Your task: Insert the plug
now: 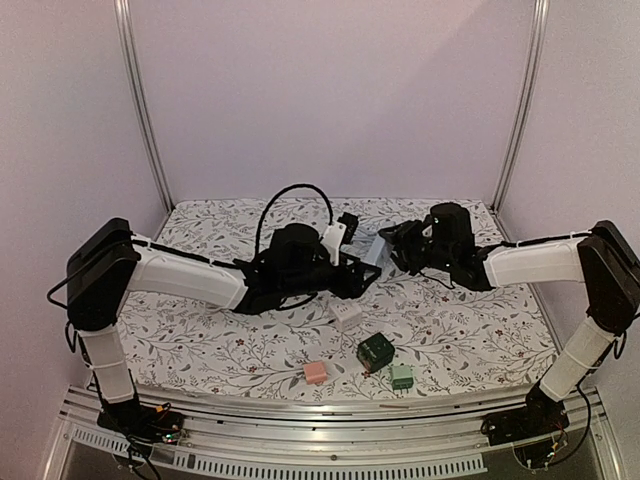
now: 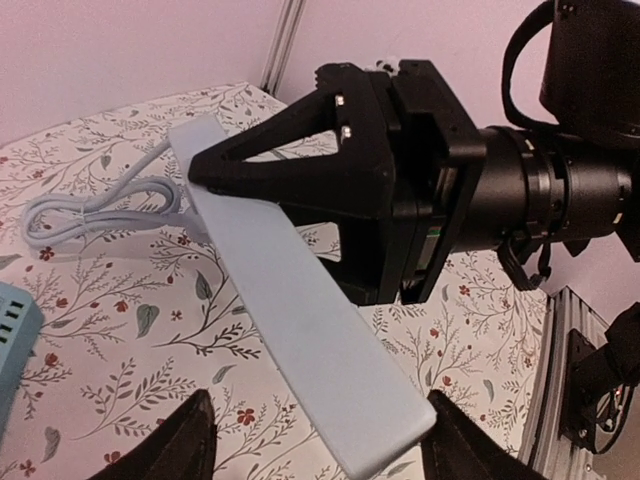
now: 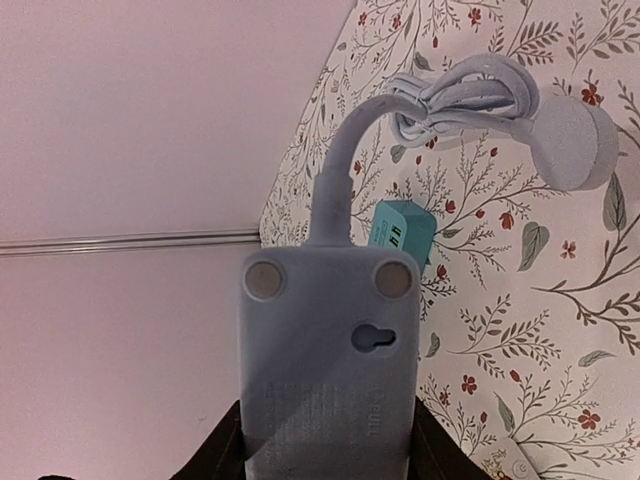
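Note:
A pale blue-grey power strip is held off the table by my right gripper, which is shut on its sides. The right wrist view shows the strip's underside, between that gripper's fingers. My left gripper is open; in its wrist view the strip's free end lies between its spread fingers with a gap on the left side only. The strip's coiled cable and round plug lie on the table. A white plug adapter lies in front.
A teal adapter lies near the cable, also at the left wrist view's edge. A dark green cube, a light green block and a pink block sit near the front edge. A black cable loops over the left arm.

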Controlling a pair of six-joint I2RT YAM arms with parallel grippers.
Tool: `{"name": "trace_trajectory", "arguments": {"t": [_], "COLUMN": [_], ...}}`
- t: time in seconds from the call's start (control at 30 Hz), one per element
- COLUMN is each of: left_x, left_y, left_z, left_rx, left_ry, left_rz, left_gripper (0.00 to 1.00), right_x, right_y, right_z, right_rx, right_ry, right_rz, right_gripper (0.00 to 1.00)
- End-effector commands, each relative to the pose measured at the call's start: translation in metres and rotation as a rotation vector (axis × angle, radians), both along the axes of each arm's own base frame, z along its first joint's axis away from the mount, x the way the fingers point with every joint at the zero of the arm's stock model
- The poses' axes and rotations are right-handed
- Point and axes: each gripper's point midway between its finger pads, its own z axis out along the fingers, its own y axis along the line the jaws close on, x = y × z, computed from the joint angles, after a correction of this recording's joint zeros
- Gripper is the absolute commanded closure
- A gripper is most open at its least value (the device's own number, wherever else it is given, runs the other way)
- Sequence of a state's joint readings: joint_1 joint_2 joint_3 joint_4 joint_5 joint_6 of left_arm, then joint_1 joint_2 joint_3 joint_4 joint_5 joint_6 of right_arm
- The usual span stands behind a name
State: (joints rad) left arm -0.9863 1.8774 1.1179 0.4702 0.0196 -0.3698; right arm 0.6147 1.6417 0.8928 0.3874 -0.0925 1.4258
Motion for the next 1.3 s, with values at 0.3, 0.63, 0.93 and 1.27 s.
{"name": "trace_trajectory", "arguments": {"t": [0.3,0.63,0.93,1.27], "left_x": [0.003,0.032,0.087,0.091], "left_y": [-0.007,0.007,0.015,0.003], "left_z": [-0.004,0.011,0.012,-0.055], "left_rx": [0.046,0.289,0.616,1.196], "left_ry": [-0.044,-0.340,-0.642,-0.954], "left_rz": [-0.009,0.053,0.192,0.158], "left_gripper": [1.00,1.00,1.00,1.00], "right_x": [0.000,-0.008,-0.032,-0.051], "right_y": [0.001,-0.002,-0.026,-0.092], "right_z": [0.033,0.008,-0.034,-0.026], "right_rx": [0.091,0.009,-0.169,-0.422], "right_ry": [-0.093,-0.062,-0.009,-0.058], "right_rz": [-0.016,0.022,0.052,-0.091], "right_gripper": [0.65,0.11,0.01,0.01]}}
